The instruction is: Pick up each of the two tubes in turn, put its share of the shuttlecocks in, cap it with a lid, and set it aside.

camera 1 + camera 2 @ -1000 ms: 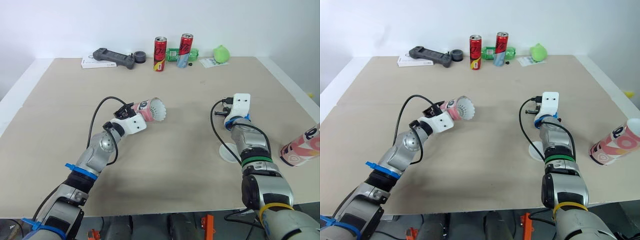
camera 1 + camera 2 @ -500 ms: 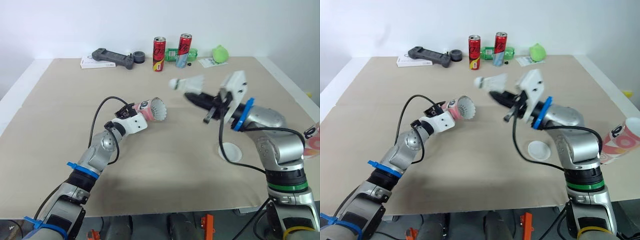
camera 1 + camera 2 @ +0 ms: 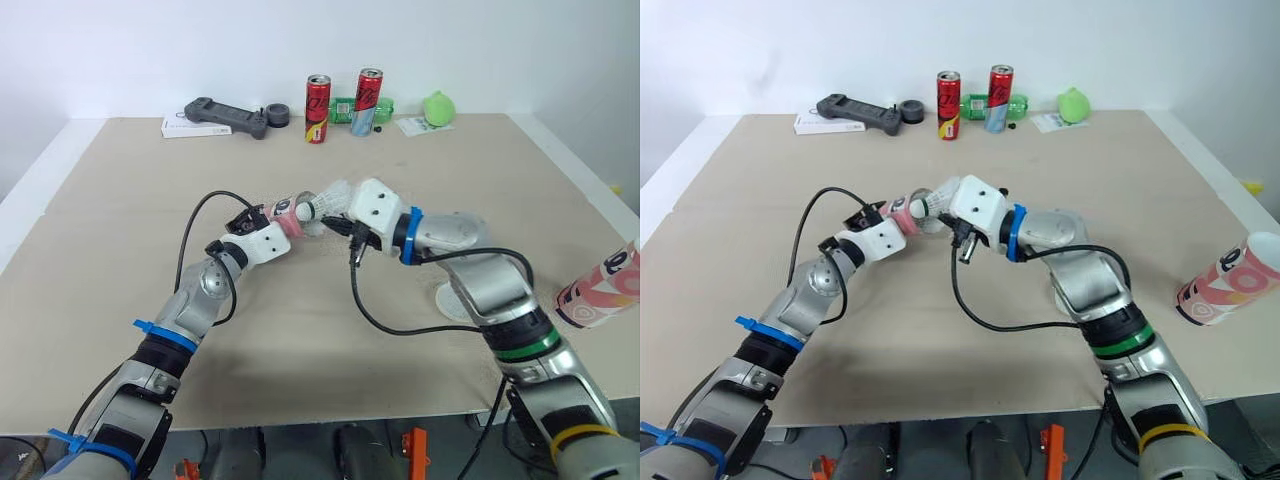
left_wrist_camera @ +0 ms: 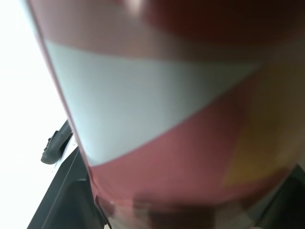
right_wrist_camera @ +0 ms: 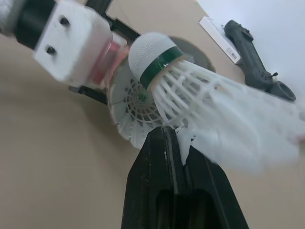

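Shuttlecock [image 5: 190, 90] pinched in right tool [image 5: 167, 136] meets rim of tube [image 3: 287, 213] clenched by left tool [image 3: 262, 218], mid table [image 3: 120, 200].

No text legible, print on the red cans [image 3: 320, 108] too small (shuttlecock sticker [image 5: 141, 97] blurred)

Bright, even light falls from above; the table [image 3: 100, 260] carries only soft, faint shadows, the white wall [image 3: 150, 50] is evenly lit, and beside the tube [image 4: 157, 114] the left wrist view's background burns out to white
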